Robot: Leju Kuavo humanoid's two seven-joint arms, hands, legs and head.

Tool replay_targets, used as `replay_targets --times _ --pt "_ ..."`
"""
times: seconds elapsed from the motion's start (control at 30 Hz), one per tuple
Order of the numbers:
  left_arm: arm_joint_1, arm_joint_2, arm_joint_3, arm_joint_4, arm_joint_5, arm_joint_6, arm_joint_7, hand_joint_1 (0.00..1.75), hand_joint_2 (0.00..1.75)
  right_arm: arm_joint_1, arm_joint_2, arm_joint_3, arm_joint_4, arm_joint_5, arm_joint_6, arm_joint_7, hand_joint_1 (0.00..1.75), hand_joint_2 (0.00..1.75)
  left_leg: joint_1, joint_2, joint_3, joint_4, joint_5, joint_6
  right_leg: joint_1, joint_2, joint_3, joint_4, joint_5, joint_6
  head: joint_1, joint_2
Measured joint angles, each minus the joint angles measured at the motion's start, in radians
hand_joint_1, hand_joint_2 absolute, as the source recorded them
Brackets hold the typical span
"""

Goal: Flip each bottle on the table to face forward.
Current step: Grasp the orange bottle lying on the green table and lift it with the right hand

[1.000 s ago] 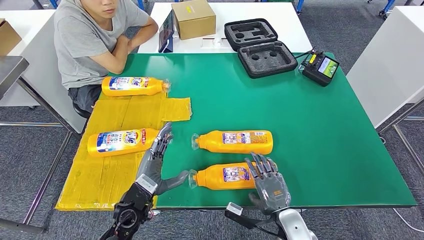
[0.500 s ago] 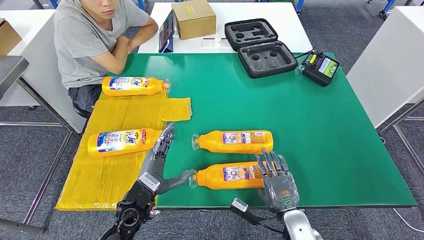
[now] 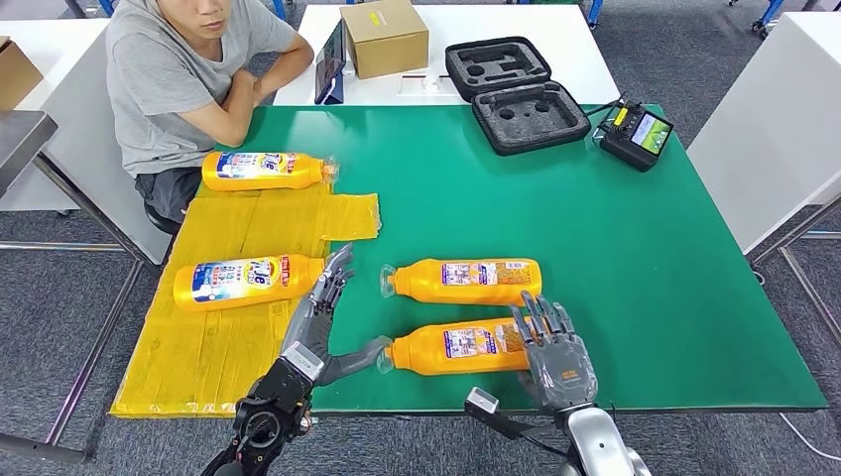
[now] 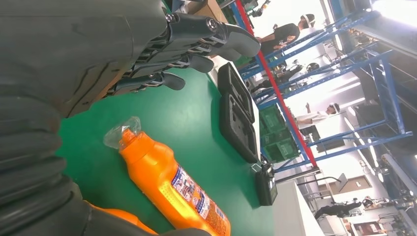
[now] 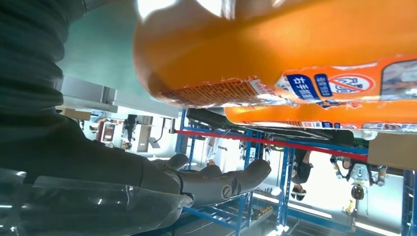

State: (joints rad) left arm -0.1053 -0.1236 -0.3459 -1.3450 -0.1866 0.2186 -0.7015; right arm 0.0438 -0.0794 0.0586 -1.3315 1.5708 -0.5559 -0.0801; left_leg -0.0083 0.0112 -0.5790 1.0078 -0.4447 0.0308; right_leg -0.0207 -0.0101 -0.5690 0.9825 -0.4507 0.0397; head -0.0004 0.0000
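Note:
Two orange bottles lie on their sides on the green table (image 3: 615, 258), small back labels up: a near bottle (image 3: 451, 348) and a farther bottle (image 3: 466, 281). Two more bottles (image 3: 243, 281) (image 3: 263, 170) lie on the yellow sheet (image 3: 213, 342) with their colourful labels up. My left hand (image 3: 315, 327) is open, its fingers stretched between the sheet and the near bottle and its thumb reaching toward that bottle's cap. My right hand (image 3: 555, 357) is open with fingers spread at the near bottle's base end. In the right wrist view that base (image 5: 246, 49) looms close over the hand (image 5: 211, 182).
A person in a grey shirt (image 3: 179, 69) sits at the far left corner. At the far side are a cardboard box (image 3: 385, 38), an open black foam case (image 3: 514, 94) and a controller (image 3: 636, 134). The table's right half is bare green.
My right hand has slid right along the near bottle, from over its rear part to its base end. My left hand has crept slightly forward. The bottles have stayed put.

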Motion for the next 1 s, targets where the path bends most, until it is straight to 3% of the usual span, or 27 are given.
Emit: replay_targets --times 0.1,0.27,0.67,1.0 --pt "0.0 0.0 0.0 0.0 -0.003 -0.001 0.0 0.0 1.75 -0.01 0.006 -0.012 0.017 -0.023 -0.004 -0.036 0.0 1.75 0.0 0.0 0.0 0.0 0.0 0.0 0.0 0.0 0.0 0.0 0.0 0.0 0.0 0.0" --pt "-0.001 0.0 0.0 0.002 -0.006 -0.005 0.0 0.0 1.75 -0.037 0.018 -0.043 0.064 -0.189 -0.012 -0.16 0.0 1.75 0.0 0.0 0.0 0.0 0.0 0.0 0.0 0.0 0.0 0.0 0.0 0.0 0.0 0.0" --pt "-0.001 0.0 0.0 0.002 -0.006 -0.006 0.0 0.0 1.75 -0.054 0.031 -0.069 0.111 -0.213 -0.012 -0.177 0.0 1.75 0.0 0.0 0.0 0.0 0.0 0.0 0.0 0.0 0.0 0.0 0.0 0.0 0.0 0.0" --pt "-0.006 -0.003 0.0 0.011 -0.023 -0.006 0.0 0.0 1.75 -0.085 0.042 -0.096 0.186 -0.292 -0.011 -0.291 0.0 1.75 0.0 0.0 0.0 0.0 0.0 0.0 0.0 0.0 0.0 0.0 0.0 0.0 0.0 0.0"
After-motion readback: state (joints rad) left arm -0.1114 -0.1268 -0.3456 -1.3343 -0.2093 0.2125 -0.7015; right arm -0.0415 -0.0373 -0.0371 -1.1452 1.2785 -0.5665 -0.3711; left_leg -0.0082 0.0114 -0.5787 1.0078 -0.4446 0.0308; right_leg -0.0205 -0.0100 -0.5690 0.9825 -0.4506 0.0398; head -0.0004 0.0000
